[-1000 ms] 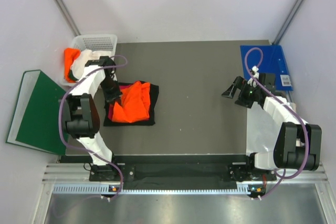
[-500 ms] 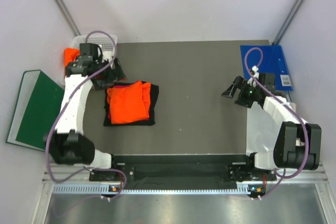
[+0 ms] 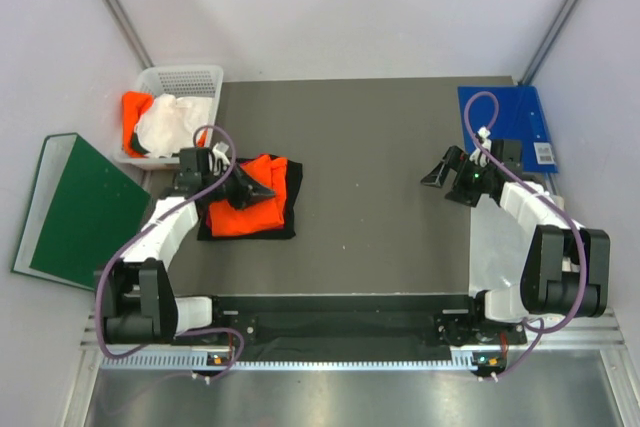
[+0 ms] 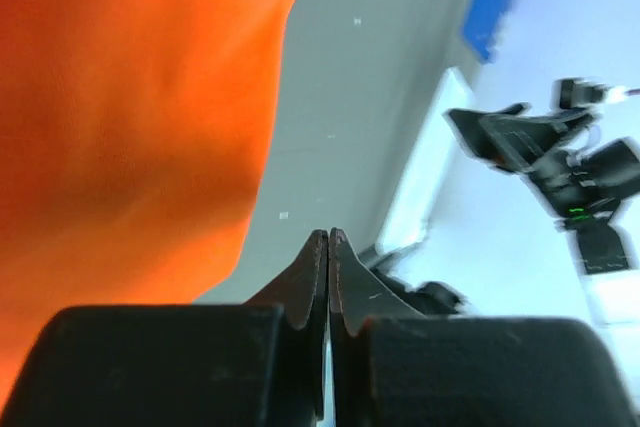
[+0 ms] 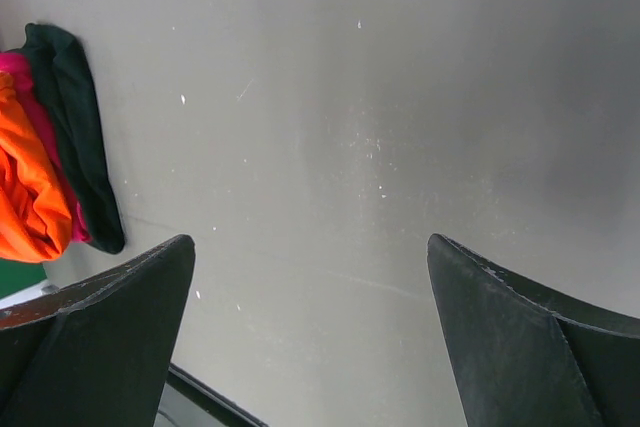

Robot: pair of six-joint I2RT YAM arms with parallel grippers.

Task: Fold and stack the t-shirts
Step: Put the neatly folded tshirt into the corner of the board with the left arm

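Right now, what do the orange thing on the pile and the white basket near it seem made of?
Orange t-shirt: soft matte cloth, judging by its folds and creases. White basket: probably rigid plastic, with a moulded grid of holes.

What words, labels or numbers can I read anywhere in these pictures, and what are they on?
No text can be read in any view.
On the blue folder, the white sticker has dark marks: too small to read.
On the orange t-shirt, the white basket and the green binder: no print visible.
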